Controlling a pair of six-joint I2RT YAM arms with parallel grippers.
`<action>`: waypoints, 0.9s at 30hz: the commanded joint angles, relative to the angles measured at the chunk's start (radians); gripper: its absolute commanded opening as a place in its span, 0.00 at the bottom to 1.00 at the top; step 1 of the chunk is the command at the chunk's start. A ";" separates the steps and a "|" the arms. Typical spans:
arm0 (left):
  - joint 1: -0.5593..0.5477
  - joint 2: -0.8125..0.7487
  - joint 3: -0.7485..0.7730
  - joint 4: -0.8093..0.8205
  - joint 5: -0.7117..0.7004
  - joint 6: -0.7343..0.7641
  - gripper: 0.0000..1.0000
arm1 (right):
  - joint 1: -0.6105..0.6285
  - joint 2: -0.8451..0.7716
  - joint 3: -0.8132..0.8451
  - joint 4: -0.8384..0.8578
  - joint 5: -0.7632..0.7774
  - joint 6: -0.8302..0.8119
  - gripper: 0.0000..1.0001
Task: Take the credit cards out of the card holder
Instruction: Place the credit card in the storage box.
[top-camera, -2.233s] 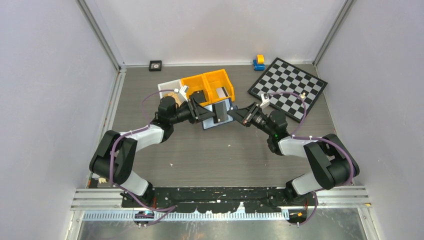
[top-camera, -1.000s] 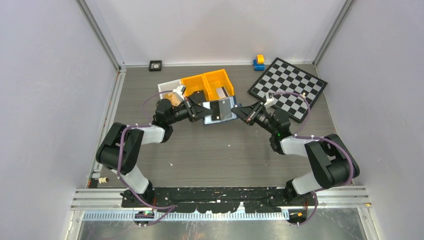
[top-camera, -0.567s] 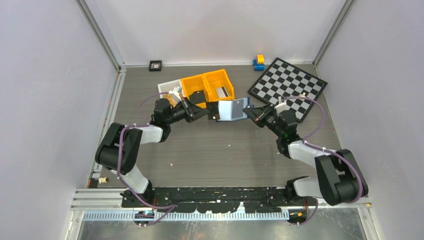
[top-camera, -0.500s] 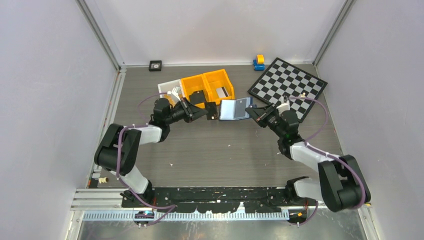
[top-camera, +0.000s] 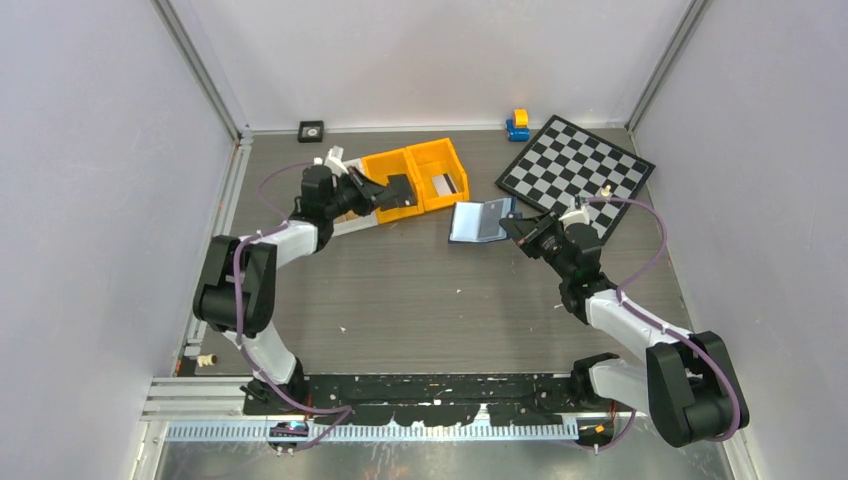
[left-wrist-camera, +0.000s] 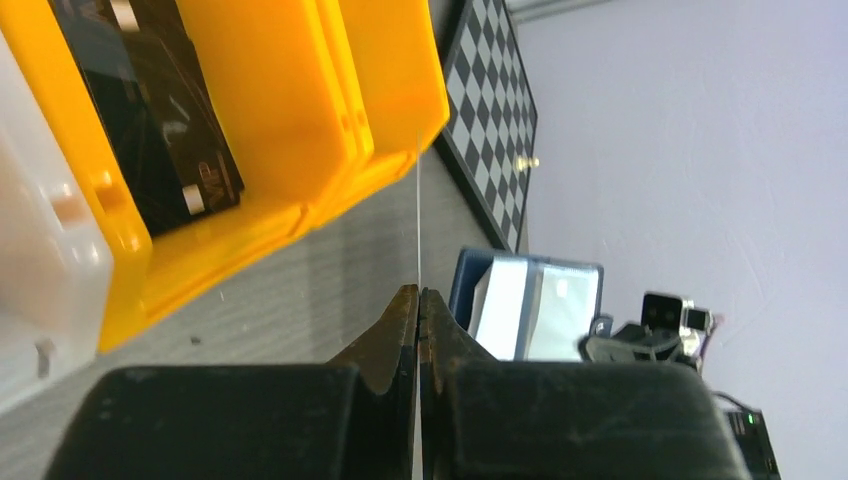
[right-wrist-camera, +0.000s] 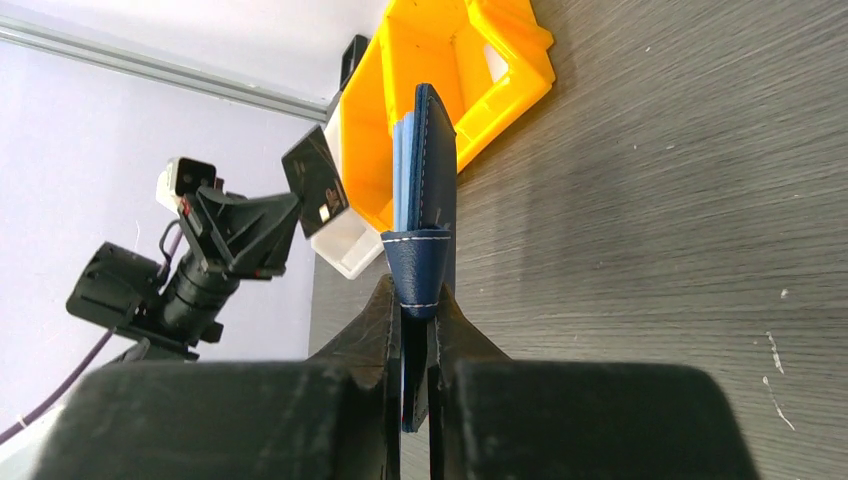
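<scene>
Withdrawn leftward, left pincer (top-camera: 386, 190) pinches the freed dark grey card (top-camera: 402, 187); right pincer (top-camera: 508, 223) clamps the navy folding holder (top-camera: 477, 222) steady.

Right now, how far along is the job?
Done: two black cards lie in the orange plastic bin. In hand: left end effector pinches a dark thin card above it; right end effector grips the open navy folding holder. Left: drop that card; holder's contents unclear.

Overhead cam; wrist cams low, share bins (top-camera: 437, 147).
</scene>
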 joint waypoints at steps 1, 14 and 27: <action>0.012 0.063 0.147 -0.129 -0.057 0.071 0.00 | -0.001 -0.029 0.005 0.052 0.018 -0.007 0.01; 0.082 0.291 0.382 -0.242 -0.054 0.124 0.00 | -0.001 -0.043 0.002 0.070 -0.002 0.012 0.01; 0.073 0.292 0.447 -0.301 -0.025 0.109 0.36 | -0.002 -0.038 0.017 0.059 -0.015 0.008 0.01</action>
